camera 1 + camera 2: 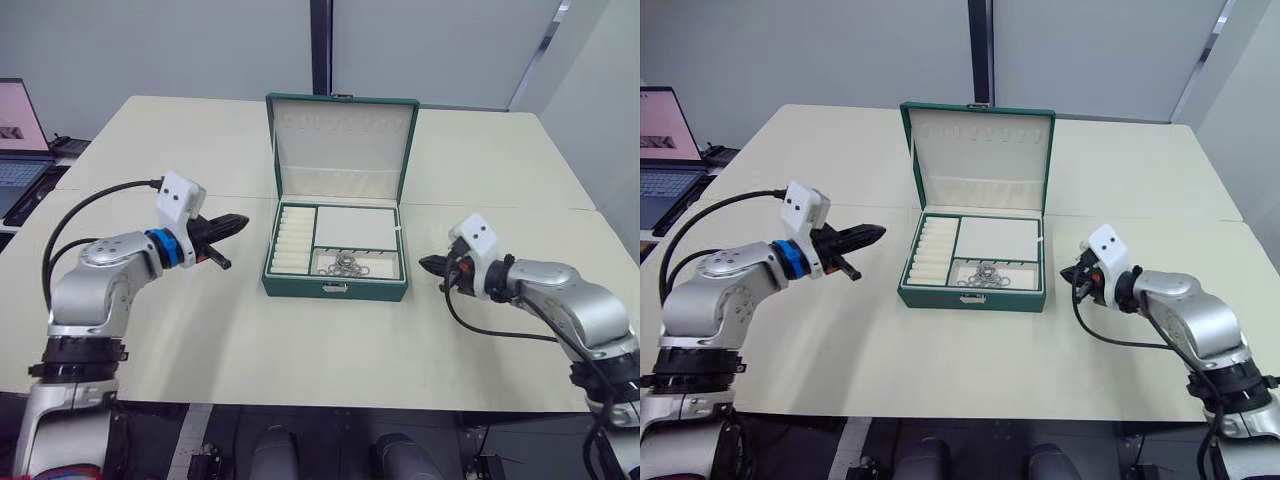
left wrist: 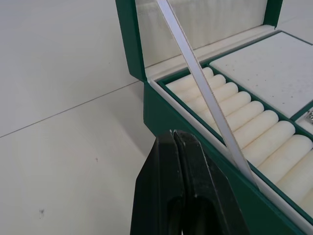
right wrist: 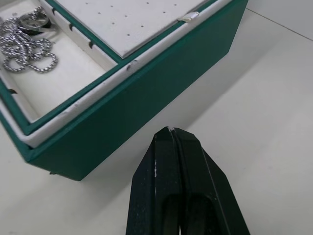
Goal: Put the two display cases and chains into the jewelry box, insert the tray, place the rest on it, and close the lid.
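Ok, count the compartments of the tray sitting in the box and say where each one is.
3 that show in the tray: the ribbed ring-roll section on the robot's left, a flat dotted pad at the back right, and a front-right compartment holding the chains. Finer dividers may be hidden.

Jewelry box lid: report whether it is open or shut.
Open. The lid stands upright behind the jewelry box, its cream inner face showing, and the tray with chains lies exposed.

Two head cameras look forward and down over the table [image 1: 200, 330], sharing nearly the same wide scene. Each wrist camera looks along its own pressed-together fingers, close to the jewelry box [image 2: 161, 117]: ahead of the left gripper [image 2: 176, 134] its ring-roll corner, ahead of the right gripper [image 3: 171, 129] its opposite front corner.
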